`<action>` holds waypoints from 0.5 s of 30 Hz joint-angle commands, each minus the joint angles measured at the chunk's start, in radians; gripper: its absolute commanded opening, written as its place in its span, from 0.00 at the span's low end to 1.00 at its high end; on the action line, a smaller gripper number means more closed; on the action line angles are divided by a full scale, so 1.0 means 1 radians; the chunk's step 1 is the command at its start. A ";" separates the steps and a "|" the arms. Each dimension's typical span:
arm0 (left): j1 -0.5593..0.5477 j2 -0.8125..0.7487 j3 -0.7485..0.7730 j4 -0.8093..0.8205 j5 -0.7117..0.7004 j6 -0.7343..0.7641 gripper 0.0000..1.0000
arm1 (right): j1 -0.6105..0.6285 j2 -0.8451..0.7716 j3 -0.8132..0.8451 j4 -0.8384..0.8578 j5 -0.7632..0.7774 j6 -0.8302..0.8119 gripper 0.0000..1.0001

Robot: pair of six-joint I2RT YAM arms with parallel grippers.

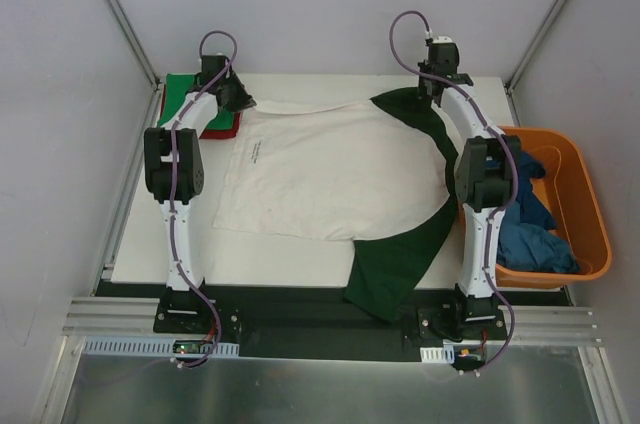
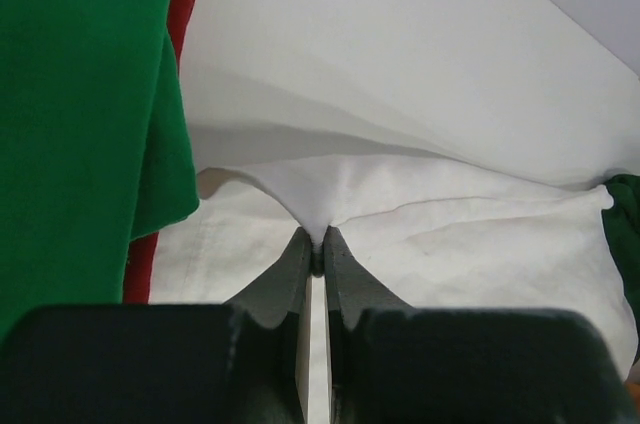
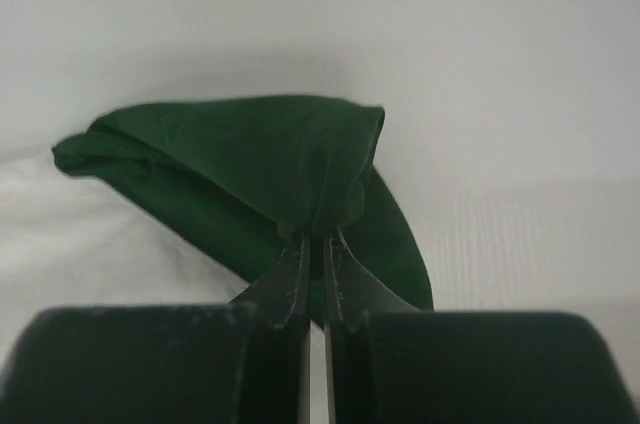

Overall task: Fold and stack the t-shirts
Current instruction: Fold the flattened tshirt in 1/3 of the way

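Grey panel walls close in a white tabletop (image 1: 150, 244), and most of it is covered by a white cotton t-shirt with dark green sleeves (image 1: 330, 169), spread flat with small black print showing on its left part. One dark green sleeve (image 1: 395, 254) trails toward the near edge of the table and hangs over it; the other lies at the far right.

At the far left of the shirt, the left gripper (image 2: 316, 244) has its jaws pressed together on a pinch of the white cloth, which rises into a small peak right at the fingertips. Just left of it sits a folded bright green t-shirt (image 1: 180, 94) on top of a red t-shirt (image 1: 222, 129), at the far left corner of the table, touching the white shirt's edge.

At the far right, the right gripper (image 3: 314, 239) is clamped on the bunched far sleeve (image 3: 250, 154), whose green cloth gathers into the fingertips and drapes down over the white fabric.

An orange plastic tub (image 1: 590, 214) stands at the right side of the table, beside the right arm, with crumpled blue t-shirts (image 1: 535, 234) inside it.
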 commanded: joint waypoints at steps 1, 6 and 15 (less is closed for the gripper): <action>-0.007 -0.128 -0.071 0.017 -0.017 0.014 0.00 | -0.006 -0.259 -0.139 -0.017 -0.047 0.077 0.01; -0.007 -0.251 -0.236 0.040 -0.021 0.025 0.00 | 0.005 -0.477 -0.322 -0.123 -0.025 0.123 0.01; 0.004 -0.401 -0.430 0.066 -0.038 0.042 0.00 | 0.011 -0.718 -0.552 -0.331 -0.025 0.160 0.01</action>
